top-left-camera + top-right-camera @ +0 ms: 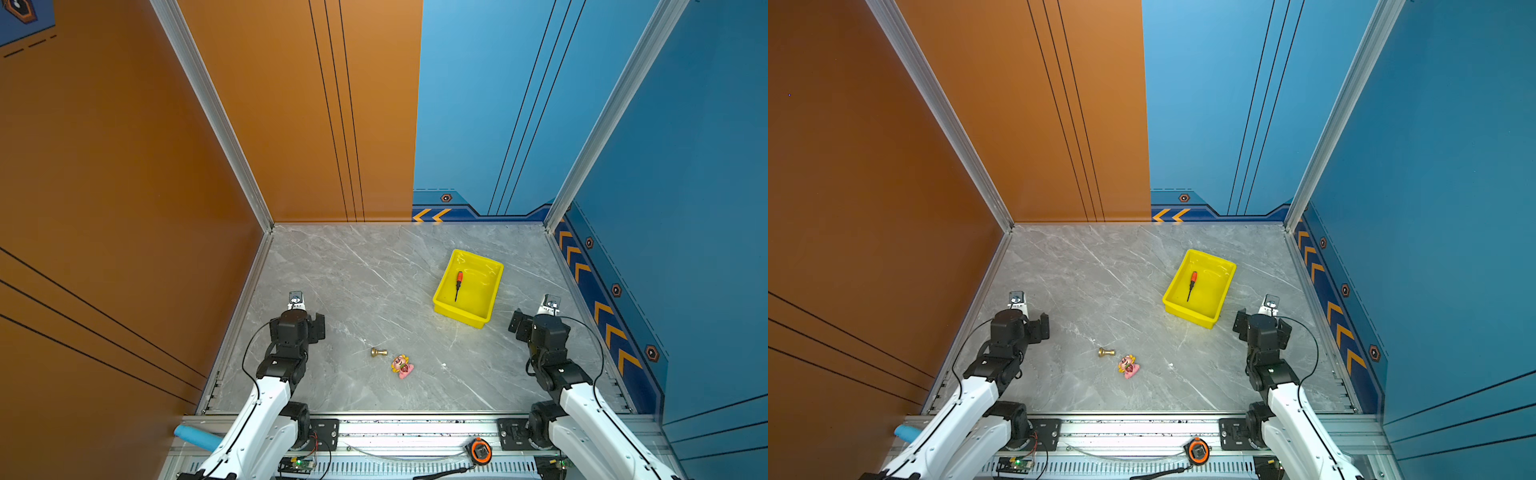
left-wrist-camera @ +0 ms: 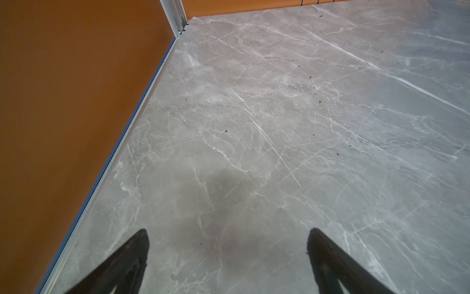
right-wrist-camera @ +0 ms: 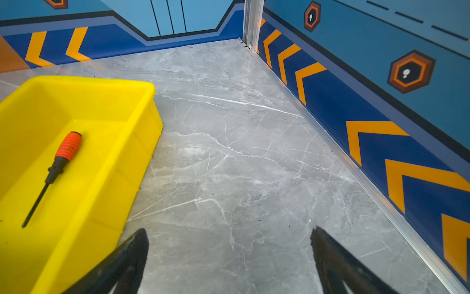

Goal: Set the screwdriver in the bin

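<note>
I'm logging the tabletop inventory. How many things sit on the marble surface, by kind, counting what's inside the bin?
yellow bin: 1
screwdriver: 1, lying in the bin
brass knob: 1
pink toy figure: 1
Total: 4

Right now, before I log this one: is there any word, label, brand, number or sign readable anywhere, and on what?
No readable words, brands or numbers anywhere.
Signs only: orange chevrons and hexagon badges with a white mark, on the blue wall.
The tape measure face is too small to read.
No print shows on the screwdriver or the bin.
</note>
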